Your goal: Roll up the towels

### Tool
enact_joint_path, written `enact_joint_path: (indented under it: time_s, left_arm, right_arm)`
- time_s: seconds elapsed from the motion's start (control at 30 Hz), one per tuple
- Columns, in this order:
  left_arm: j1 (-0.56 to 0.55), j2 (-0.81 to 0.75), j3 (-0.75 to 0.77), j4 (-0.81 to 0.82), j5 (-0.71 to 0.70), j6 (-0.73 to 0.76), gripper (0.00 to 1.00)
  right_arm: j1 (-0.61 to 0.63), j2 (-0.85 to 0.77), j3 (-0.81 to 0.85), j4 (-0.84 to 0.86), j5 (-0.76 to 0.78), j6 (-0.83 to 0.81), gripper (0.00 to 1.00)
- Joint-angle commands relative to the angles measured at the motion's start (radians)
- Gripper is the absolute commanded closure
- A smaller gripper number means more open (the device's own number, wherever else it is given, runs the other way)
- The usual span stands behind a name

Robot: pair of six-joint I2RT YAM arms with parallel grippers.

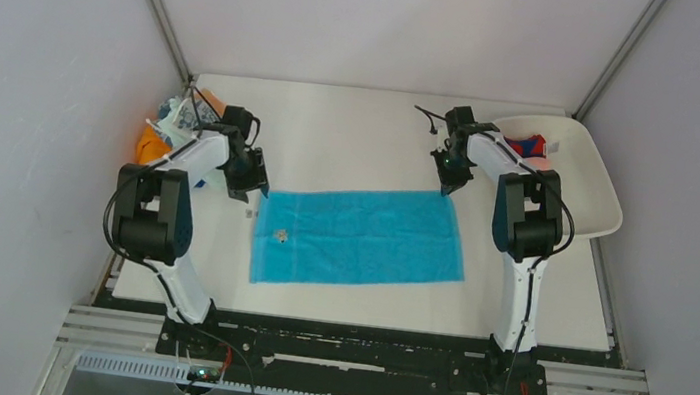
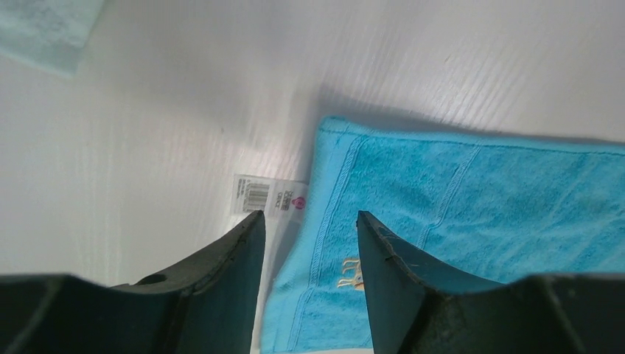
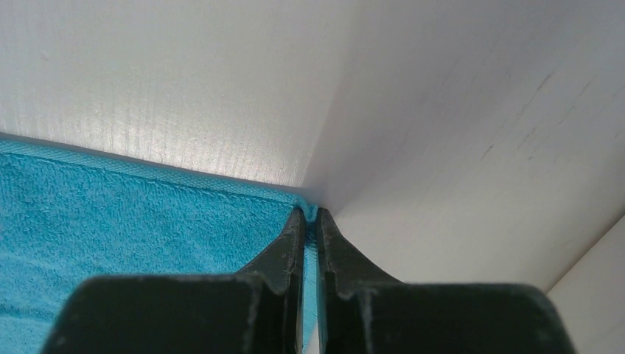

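Lying flat for rolling, the blue towel (image 1: 361,237) is pinched at its far right corner by the right fingers (image 3: 284,254); the left fingers (image 2: 228,258) are half open and closing.

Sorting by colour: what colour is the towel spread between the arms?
The flat cloth towel is bright blue; top view best.

My overhead view, high at the near edge, takes in the whole tabletop (image 1: 354,128); each wrist camera sits close over one far corner of the bright blue towel (image 1: 358,236).
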Motion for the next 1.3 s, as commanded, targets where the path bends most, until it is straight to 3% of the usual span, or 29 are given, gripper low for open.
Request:
enact_joint_path:
  time_s: [0.0,0.33,0.83,1.03,1.27]
  left_arm:
    - [0.007,0.051,0.085,0.018,0.045,0.022,0.49]
    - [0.01,0.2,0.216,0.004,0.059,0.047,0.66]
    - [0.031,0.271,0.249,-0.06,0.101,0.07,0.63]
    - [0.063,0.264,0.237,-0.048,0.189,0.076,0.61]
    - [0.065,0.286,0.235,-0.026,0.253,0.073,0.65]
  right_arm:
    - [0.004,0.009,-0.012,-0.015,0.058,-0.029,1.0]
    - [0.013,-0.001,-0.029,-0.008,0.071,-0.037,1.0]
    - [0.014,-0.005,-0.033,-0.005,0.083,-0.042,1.0]
    - [0.013,-0.01,-0.039,0.001,0.086,-0.044,1.0]
    - [0.01,-0.016,-0.044,0.004,0.088,-0.044,1.0]
